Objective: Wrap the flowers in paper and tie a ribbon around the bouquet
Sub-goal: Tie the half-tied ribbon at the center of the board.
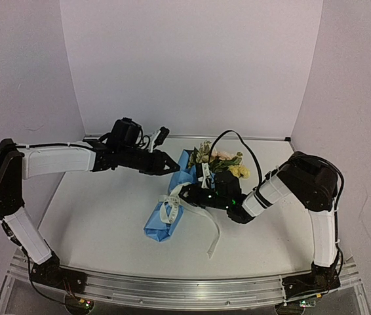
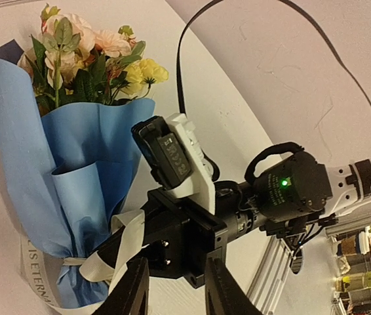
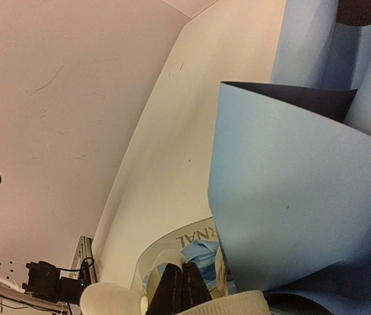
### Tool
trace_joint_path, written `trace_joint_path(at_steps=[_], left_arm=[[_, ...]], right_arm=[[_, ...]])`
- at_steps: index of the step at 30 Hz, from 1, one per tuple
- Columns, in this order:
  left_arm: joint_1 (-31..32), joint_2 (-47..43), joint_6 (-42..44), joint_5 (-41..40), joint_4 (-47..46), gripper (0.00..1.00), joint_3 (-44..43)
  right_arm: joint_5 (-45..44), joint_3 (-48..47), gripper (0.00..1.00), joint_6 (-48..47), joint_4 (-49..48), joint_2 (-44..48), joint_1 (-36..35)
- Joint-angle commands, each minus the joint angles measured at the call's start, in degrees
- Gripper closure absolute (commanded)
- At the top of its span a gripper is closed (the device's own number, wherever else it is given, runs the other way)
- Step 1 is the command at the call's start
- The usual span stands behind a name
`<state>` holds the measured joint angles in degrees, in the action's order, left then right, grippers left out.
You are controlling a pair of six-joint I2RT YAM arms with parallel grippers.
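Only the top view shows the whole bundle lying flat: the paper (image 1: 162, 222) cone runs diagonally past the right gripper (image 1: 185, 191), narrow tip nearer the bases, the flowers (image 1: 219, 157) pointing away beyond it. The right wrist view shows its fingers (image 3: 182, 292) pressed together on the ribbon (image 3: 192, 236) at the waist. The left wrist view shows the left gripper (image 2: 175, 272) partly open and empty, with the bouquet ahead of it.

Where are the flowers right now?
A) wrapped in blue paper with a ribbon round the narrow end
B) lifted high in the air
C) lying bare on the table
A: the flowers poke out of the top of the blue paper, and the ribbon circles its narrow end.
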<state>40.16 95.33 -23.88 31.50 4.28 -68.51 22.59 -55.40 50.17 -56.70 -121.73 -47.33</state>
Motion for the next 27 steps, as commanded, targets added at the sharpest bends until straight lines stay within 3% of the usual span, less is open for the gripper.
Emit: trace_joint_path(at_steps=[1,8,19,23,27], left_arm=[[-0.35,1.91,0.68,-3.55,3.73,0.73,-0.49],[-0.22,8.14,0.99,0.31,6.15,0.81,-2.44],[3.18,8.27,1.54,7.42,3.34,0.83,-1.96],[3.61,7.22,1.38,7.83,1.90,0.83,-0.82],[3.40,4.61,0.70,3.85,0.50,0.73,0.79]], right_arm=[[-0.04,-1.07,1.00,-0.69,-1.22,-0.25,-0.17],[-0.17,-1.63,1.00,-0.48,-1.14,-0.03,-0.16],[0.12,-3.11,1.00,0.53,-1.22,-1.03,-0.14],[0.14,-3.49,1.00,0.63,-1.22,-1.27,-0.17],[0.16,-3.55,1.00,0.54,-1.23,-1.33,-0.17]])
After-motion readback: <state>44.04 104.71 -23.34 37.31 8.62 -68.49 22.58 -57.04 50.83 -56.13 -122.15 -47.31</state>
